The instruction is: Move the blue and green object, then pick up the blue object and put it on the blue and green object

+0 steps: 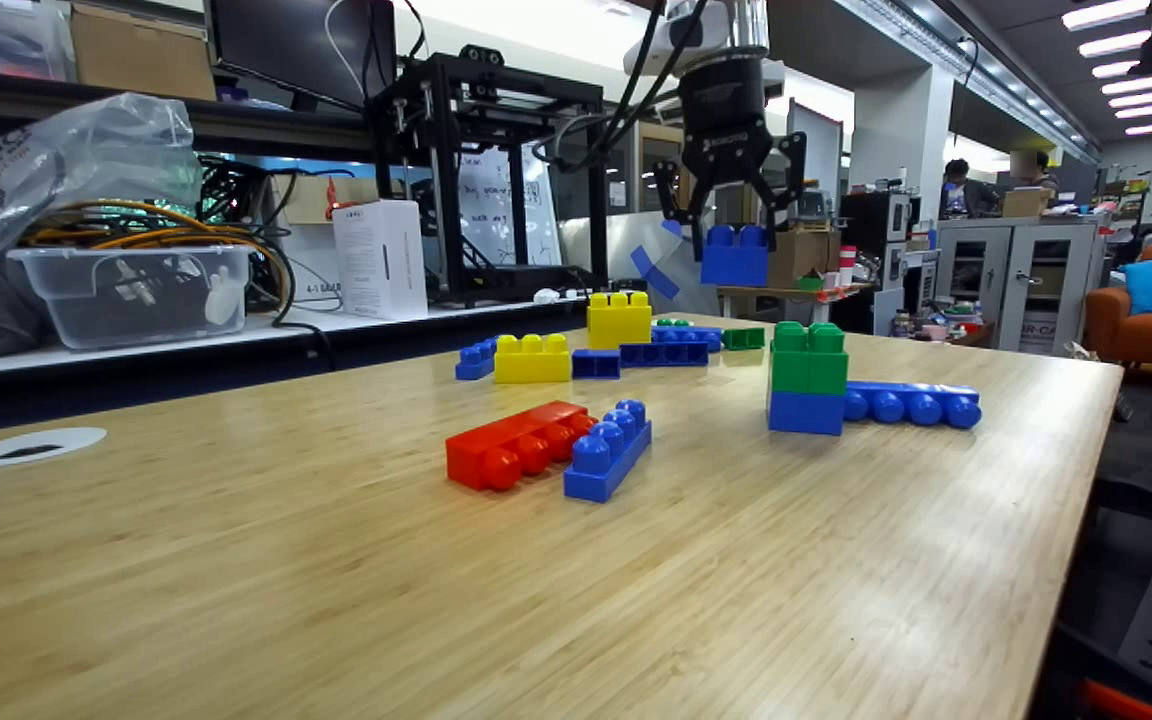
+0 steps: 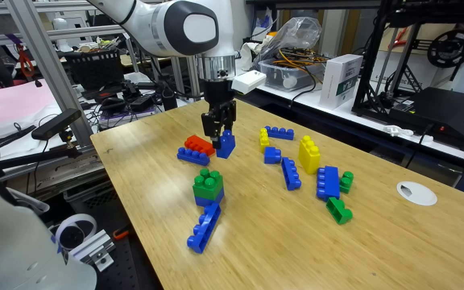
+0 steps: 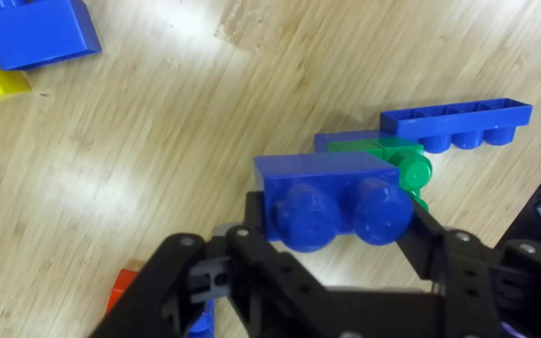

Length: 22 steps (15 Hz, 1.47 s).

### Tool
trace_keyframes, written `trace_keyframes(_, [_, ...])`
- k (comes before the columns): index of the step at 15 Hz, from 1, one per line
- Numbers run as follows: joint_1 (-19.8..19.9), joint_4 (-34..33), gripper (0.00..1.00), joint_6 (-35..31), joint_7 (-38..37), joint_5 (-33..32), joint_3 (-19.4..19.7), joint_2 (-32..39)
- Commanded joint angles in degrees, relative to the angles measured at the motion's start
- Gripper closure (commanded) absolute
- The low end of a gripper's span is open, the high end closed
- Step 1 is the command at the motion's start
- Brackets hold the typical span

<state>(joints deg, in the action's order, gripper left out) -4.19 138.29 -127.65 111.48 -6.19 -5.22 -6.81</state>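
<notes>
The blue object, a chunky studded brick, is held in the air with its studs up. My gripper is shut on it, one black finger against each end. Both exterior views show it well above the table; it appears slightly tilted in an exterior view. Standing upright on the wood is the blue and green object, green with studs over a blue base. From the wrist camera, the held brick covers part of the blue and green object, which lies lower and beyond it.
A long blue strip lies on its side right by the tower's base. Close by are a red brick and a studded blue brick. Yellow bricks, blue bricks and small green bricks are scattered farther off. The table edge runs past the tower.
</notes>
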Motion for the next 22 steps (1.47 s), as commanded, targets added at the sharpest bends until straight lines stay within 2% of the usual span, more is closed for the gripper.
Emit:
trace_keyframes(1, [-0.7, 2.2, 0.55, 0.1, 0.8, 1.7, 1.4, -2.2])
trace_keyframes(2, [-0.7, 2.2, 0.55, 0.2, 0.5, 2.0, 1.5, -2.1])
trace_keyframes(3, [-0.8, 1.2, 0.30, 0.1, -0.1, 0.6, 1.3, -0.9])
trace_keyframes(13, [-0.8, 1.4, 0.30, 0.1, -0.1, 0.9, 1.4, -1.1])
trace_keyframes(14, [-0.7, 1.7, 0.55, 0.1, 0.1, 0.6, 1.4, -1.6])
trace_keyframes(22, [-0.9, 3.5, 0.55, 2.7, 4.2, 1.6, 3.0, -7.4])
